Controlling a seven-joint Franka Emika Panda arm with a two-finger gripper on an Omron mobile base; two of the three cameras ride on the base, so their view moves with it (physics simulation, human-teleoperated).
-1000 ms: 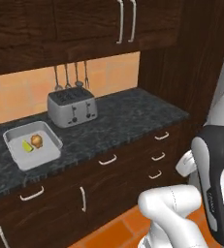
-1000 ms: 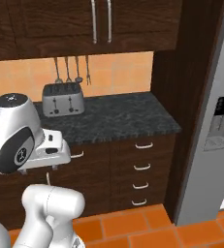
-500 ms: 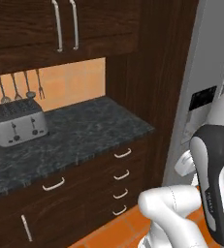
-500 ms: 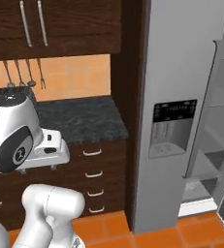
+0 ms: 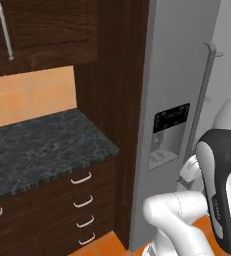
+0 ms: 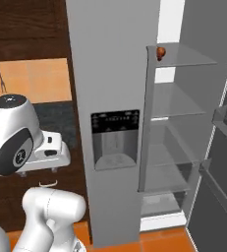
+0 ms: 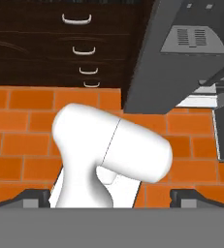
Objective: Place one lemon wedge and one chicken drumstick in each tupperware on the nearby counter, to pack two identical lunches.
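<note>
We judge this to be a fetching step: we face the open fridge (image 6: 184, 147) just past the right end of the counter (image 5: 42, 150), with our gripper (image 7: 111, 196) spread wide, holding nothing and aimed at the orange floor (image 7: 16, 140). A small brown item (image 6: 160, 52), perhaps a drumstick, sits at the near left corner of the top fridge shelf (image 6: 184, 56). Next we must raise the folded arm to reach it; where the tupperware sits we cannot tell.

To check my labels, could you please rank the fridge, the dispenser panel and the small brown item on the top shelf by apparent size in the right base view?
1. Fridge
2. Dispenser panel
3. Small brown item
</note>
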